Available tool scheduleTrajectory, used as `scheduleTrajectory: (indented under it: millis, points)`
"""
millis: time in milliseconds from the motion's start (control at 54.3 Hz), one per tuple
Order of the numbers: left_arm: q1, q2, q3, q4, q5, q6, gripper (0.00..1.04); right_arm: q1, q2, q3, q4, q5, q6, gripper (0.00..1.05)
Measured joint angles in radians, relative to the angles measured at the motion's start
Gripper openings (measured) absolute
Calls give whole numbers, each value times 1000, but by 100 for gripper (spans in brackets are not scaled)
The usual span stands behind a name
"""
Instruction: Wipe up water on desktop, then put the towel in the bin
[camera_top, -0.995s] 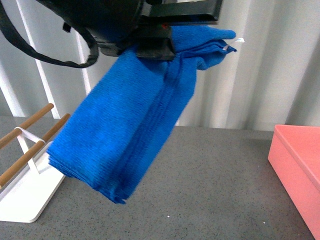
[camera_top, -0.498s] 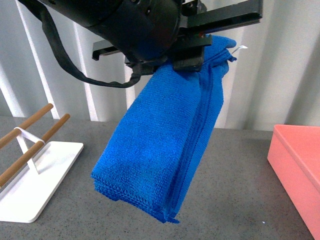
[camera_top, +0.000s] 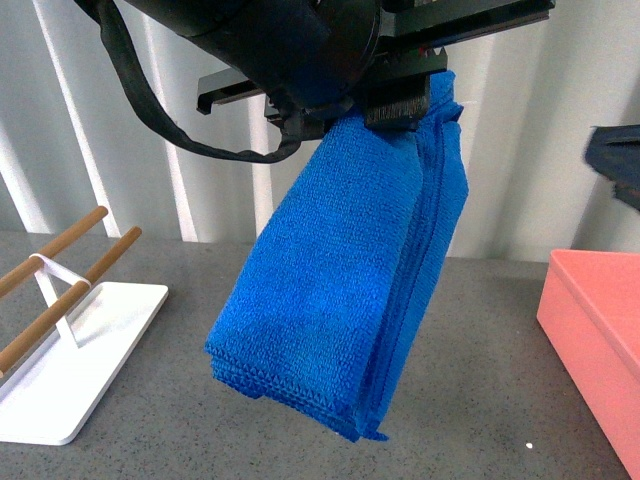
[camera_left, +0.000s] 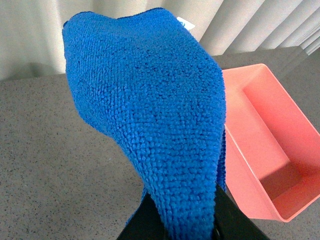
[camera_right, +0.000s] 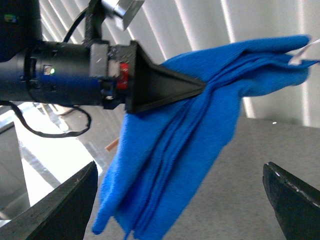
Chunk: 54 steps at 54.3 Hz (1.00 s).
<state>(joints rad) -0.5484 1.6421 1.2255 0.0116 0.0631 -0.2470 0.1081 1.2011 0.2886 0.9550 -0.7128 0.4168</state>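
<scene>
One end of the towel (camera_top: 340, 290) is pinched tight in the left tool (camera_top: 400, 100), the rest hanging free above the worktop (camera_top: 480, 400), between the white tray (camera_top: 110, 320) and the bin (camera_top: 590, 320); the right tool (camera_right: 180, 172) is spread wide and holds nothing

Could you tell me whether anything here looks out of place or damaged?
Nothing stands out. The bright blue folded microfibre towel hangs from the left gripper above the dark grey speckled desktop; the salmon-pink plastic bin sits upright, seemingly empty.
</scene>
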Motion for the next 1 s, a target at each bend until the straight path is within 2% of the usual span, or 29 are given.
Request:
scheduleTrajectory:
  millis: [184, 332, 866, 940, 995]
  points:
    - [-5, 0, 10, -5, 0, -18, 6, 116, 108, -2, 72, 79, 56, 98]
    - [-12, 0, 16, -15, 2, -31, 6, 159, 180, 3, 112, 119, 59, 98]
    - [-37, 0, 69, -75, 19, -96, 6, 227, 348, 97, 182, 75, -39, 98]
    - [-37, -1, 76, -81, 19, -103, 6, 225, 354, 107, 186, 77, -39, 91]
    - [-37, -1, 79, -85, 19, -106, 6, 221, 357, 117, 189, 82, -39, 82]
